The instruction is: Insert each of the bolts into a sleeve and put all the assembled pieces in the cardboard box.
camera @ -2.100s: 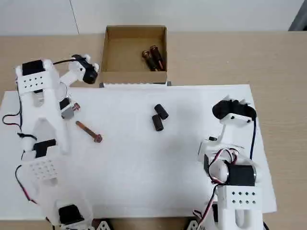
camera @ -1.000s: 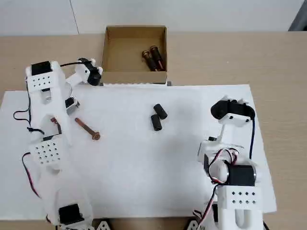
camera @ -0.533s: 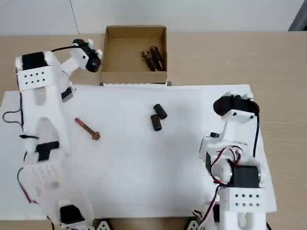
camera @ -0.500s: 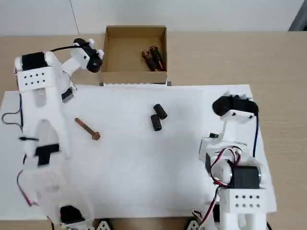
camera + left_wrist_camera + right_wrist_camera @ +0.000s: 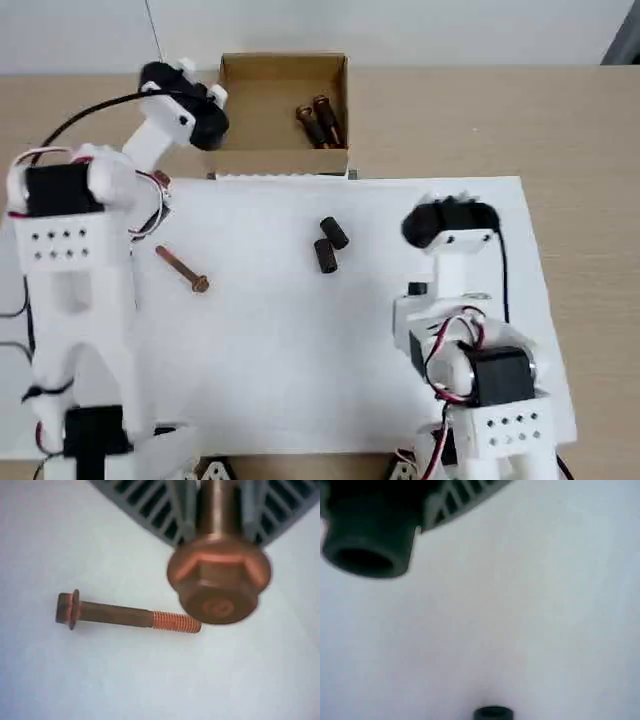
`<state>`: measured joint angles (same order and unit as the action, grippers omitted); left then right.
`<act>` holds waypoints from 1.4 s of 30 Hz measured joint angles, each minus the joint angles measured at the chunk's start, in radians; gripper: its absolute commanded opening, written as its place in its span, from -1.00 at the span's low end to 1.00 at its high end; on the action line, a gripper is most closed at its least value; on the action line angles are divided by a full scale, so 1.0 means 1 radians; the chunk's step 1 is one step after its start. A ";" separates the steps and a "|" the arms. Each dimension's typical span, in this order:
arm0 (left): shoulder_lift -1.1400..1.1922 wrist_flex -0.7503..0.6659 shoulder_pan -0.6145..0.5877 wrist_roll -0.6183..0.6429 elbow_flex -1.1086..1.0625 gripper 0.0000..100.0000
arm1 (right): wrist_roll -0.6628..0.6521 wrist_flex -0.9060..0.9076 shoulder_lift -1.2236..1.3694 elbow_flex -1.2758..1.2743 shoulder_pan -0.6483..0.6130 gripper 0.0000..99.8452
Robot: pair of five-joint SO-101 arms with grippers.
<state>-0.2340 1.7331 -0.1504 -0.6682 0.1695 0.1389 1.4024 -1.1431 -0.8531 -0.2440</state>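
My left gripper [image 5: 220, 507] is pinched on a bolt [image 5: 218, 580] by its shank, with the head pointing away from the fingers, above the sheet [image 5: 100, 680]. A loose bolt [image 5: 127, 616] lies flat on the sheet beneath, apart from the held one. My right gripper [image 5: 385, 502] is clamped on a black sleeve [image 5: 367, 547], its open end showing, also above the sheet.

Seen from above, the loose bolt lies slanted toward 9 o'clock on the sheet, just beside my left arm [image 5: 70, 250]. Two loose sleeves [image 5: 327, 256] lie close together near the middle, a little toward 12 o'clock. My right arm [image 5: 455, 300] stands at their 4 o'clock. The box [image 5: 283, 62] sits on the table [image 5: 580, 150] at 12 o'clock, just past the sheet's edge. Two assembled pieces [image 5: 318, 122] lie on the box's 3 o'clock side.
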 measured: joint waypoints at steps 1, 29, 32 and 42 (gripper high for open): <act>-0.029 0.000 0.000 0.015 -0.026 -0.99 | 0.000 0.000 -0.015 0.000 -0.009 -1.00; -1.114 -0.557 0.005 0.677 -1.146 -0.99 | -0.075 -0.232 -0.459 -0.382 -0.058 -1.00; -1.171 -0.597 0.011 0.767 -1.209 -0.99 | -0.075 -0.287 -0.488 -0.440 -0.110 -1.00; -1.422 -0.743 0.212 0.847 -1.471 -0.99 | -0.075 -0.508 -0.506 -0.600 -0.311 -1.00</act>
<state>-1.6563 0.9904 0.0614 0.1788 -1.3019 0.0637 0.8945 -1.6494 -1.4530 -0.5554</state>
